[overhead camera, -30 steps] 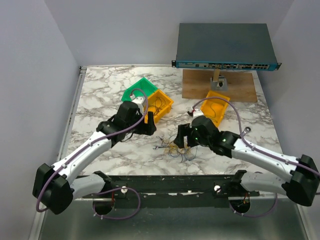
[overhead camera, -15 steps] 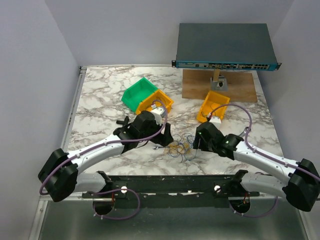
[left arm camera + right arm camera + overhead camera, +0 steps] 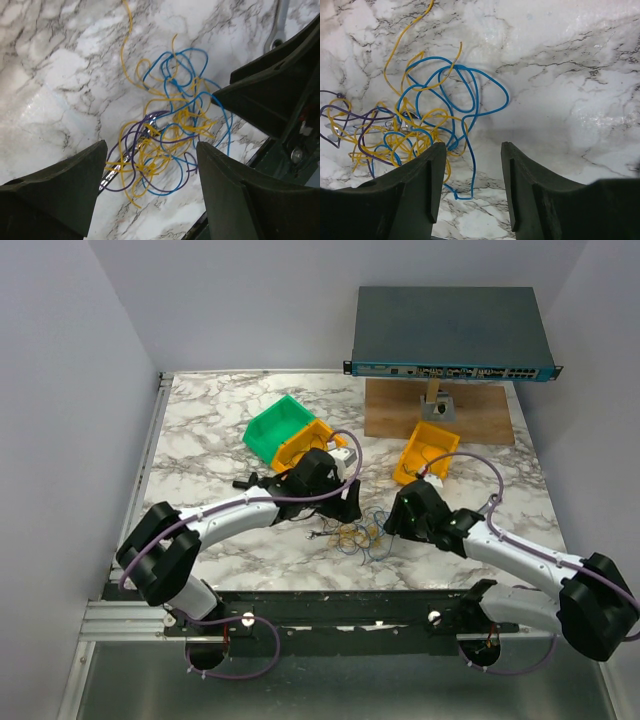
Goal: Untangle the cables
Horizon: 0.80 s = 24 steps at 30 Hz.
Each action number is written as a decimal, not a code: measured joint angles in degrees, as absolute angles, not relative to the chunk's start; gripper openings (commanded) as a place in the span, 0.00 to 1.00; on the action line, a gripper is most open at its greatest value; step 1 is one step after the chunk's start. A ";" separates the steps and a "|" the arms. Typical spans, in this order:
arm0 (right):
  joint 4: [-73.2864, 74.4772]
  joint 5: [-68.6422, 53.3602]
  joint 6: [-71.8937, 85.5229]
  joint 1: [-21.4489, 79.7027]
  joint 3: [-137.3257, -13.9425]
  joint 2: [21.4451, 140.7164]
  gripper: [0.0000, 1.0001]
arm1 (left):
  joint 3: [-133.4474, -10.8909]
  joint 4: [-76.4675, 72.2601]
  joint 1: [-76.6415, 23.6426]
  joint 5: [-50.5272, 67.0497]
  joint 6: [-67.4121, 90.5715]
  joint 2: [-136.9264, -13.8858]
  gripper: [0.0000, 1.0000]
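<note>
- Three colours of hair-thin wire, blue, yellow and dark purple, make up the cables (image 3: pixel 355 537), which lie in one curly knot on the marble table (image 3: pixel 200 430), near its near edge and about midway between left and right.
- In the left wrist view the cables (image 3: pixel 165 135) are mostly yellow loops at the core, with blue ones around them and purple on the left side.
- In the right wrist view the cables (image 3: pixel 420 125) sit left of centre. A large blue loop reaches right, and its tail runs down into the gap between the fingers.
- The left gripper (image 3: pixel 345 508) hangs just left of the knot. Its jaws are spread wide (image 3: pixel 150 150), with the tangle below them and nothing held.
- The right gripper (image 3: pixel 393 523) is just right of the knot. Its jaws stand apart with a narrower gap (image 3: pixel 472 150) and grip nothing; whether they touch the blue strand I cannot tell.
- A silver wrench (image 3: pixel 277 25) lies on the marble beyond the right gripper.
- Farther back, a green bin (image 3: pixel 278 425) touches a yellow bin (image 3: pixel 305 443).
- A second yellow bin (image 3: pixel 428 452) stands to the right, near a wooden board (image 3: pixel 480 412).
- A network switch (image 3: pixel 450 335) sits at the far right.
</note>
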<state>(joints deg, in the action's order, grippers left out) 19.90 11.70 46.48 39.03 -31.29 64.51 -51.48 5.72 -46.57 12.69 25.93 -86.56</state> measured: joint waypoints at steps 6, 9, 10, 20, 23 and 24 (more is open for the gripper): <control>20.40 14.66 48.10 39.03 -29.91 59.99 0.56 | -62.17 9.02 -46.63 12.43 25.58 -89.45 0.69; 21.78 17.56 49.32 39.00 -29.54 53.74 0.59 | -69.73 9.87 -46.89 11.31 24.88 -94.61 0.67; 22.28 18.41 49.52 38.98 -29.63 51.44 0.59 | -72.12 10.33 -47.00 10.76 24.64 -96.73 0.67; 28.45 23.62 49.41 38.98 -37.08 42.24 0.60 | -87.26 18.24 -47.46 6.48 22.04 -114.80 0.61; 29.39 24.18 49.19 38.98 -37.82 40.64 0.60 | -92.33 21.69 -47.53 5.78 21.19 -119.02 0.57; 29.82 24.27 49.06 38.98 -38.00 40.34 0.60 | -93.76 22.48 -47.55 5.65 20.93 -120.05 0.57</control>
<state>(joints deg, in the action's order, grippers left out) 29.82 24.27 49.06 38.98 -38.00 40.34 -93.76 22.48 -47.55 5.65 20.93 -120.05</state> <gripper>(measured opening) 0.595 0.599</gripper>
